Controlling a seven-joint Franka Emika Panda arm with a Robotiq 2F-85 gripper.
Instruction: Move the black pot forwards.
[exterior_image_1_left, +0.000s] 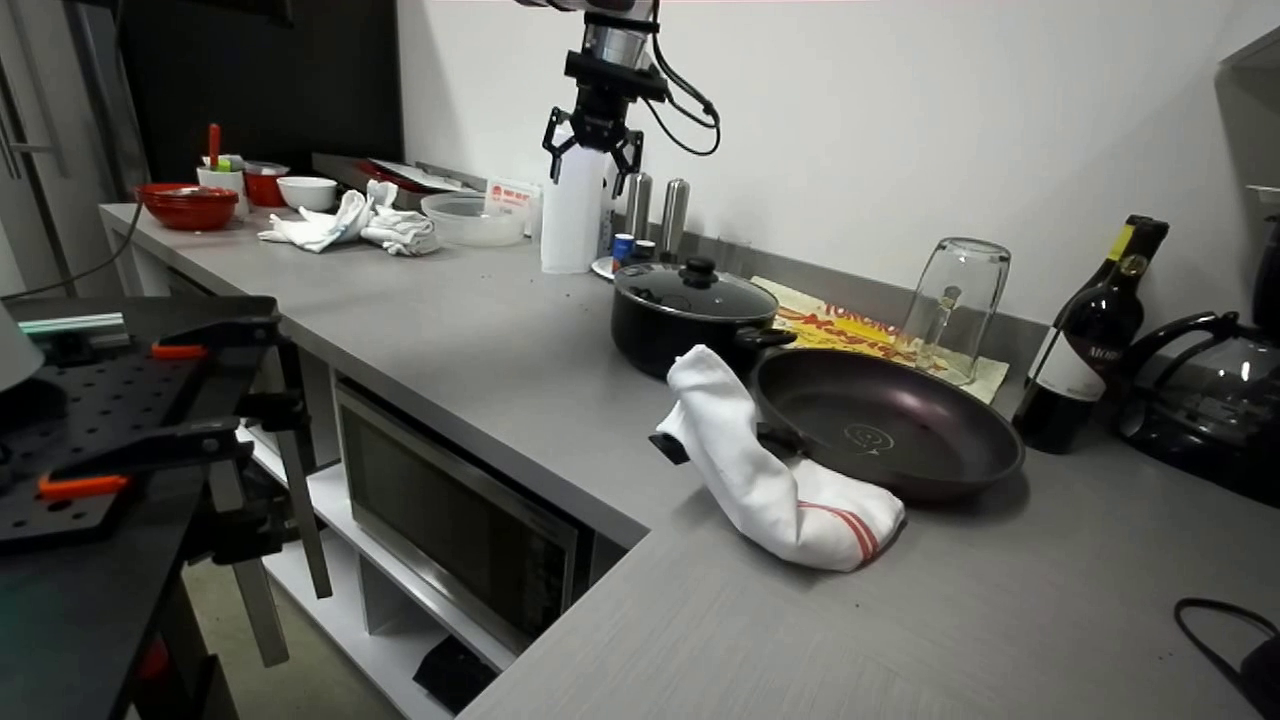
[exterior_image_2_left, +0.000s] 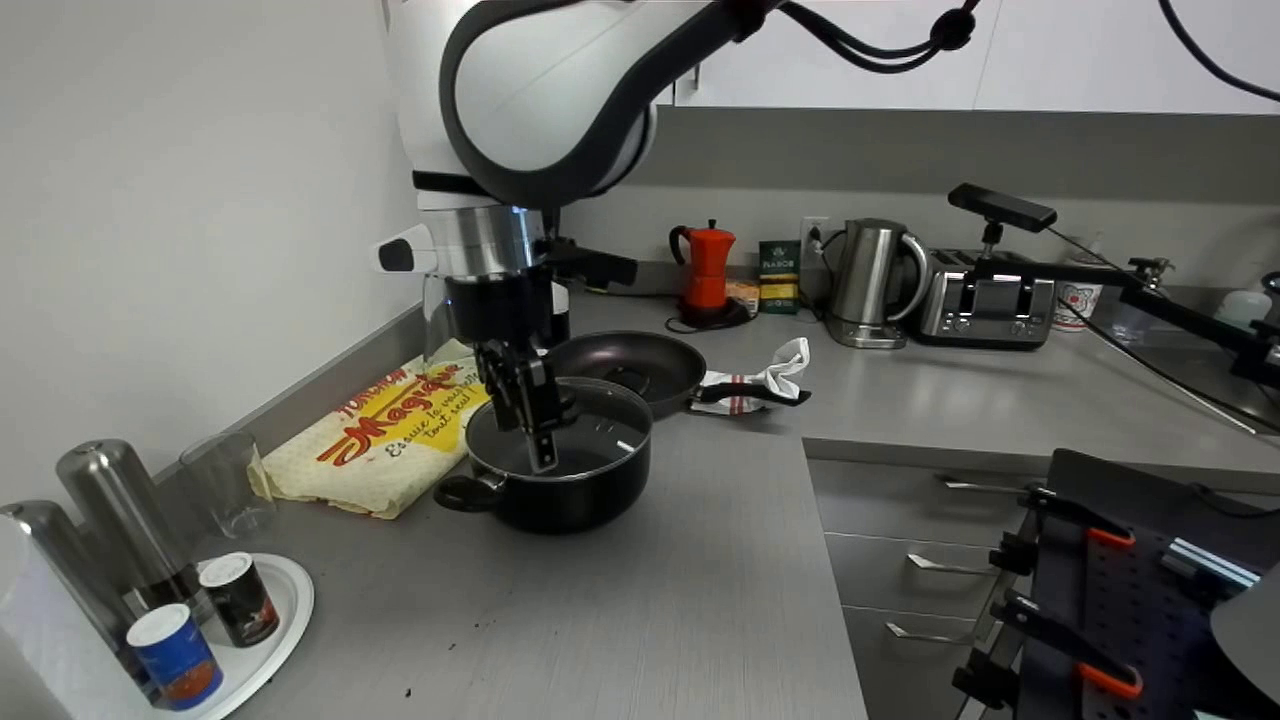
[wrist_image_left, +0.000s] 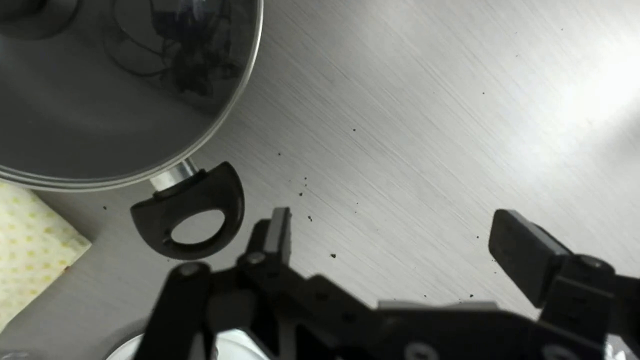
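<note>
The black pot (exterior_image_1_left: 660, 335) stands upright on the grey counter with its glass lid and black knob on. It also shows in an exterior view (exterior_image_2_left: 585, 500), partly behind my gripper, and its lid fills the upper left of the wrist view (wrist_image_left: 100, 120). One side handle (wrist_image_left: 231, 200) points toward the lower middle of the wrist view, left of my left finger. My gripper (wrist_image_left: 390, 220) is wide open and empty, pointing down above the counter. It shows in both exterior views (exterior_image_1_left: 590, 180) (exterior_image_2_left: 540, 460), apart from the pot and higher than it.
A black frying pan (exterior_image_1_left: 900, 430) stands close beside the pot, with a white towel (exterior_image_1_left: 740, 460) at its handle. A yellow cloth (exterior_image_2_left: 395, 430) lies along the wall. A white plate (exterior_image_2_left: 290, 610) holds small shakers and metal mills. A white roll (exterior_image_1_left: 575, 220) stands near the wall.
</note>
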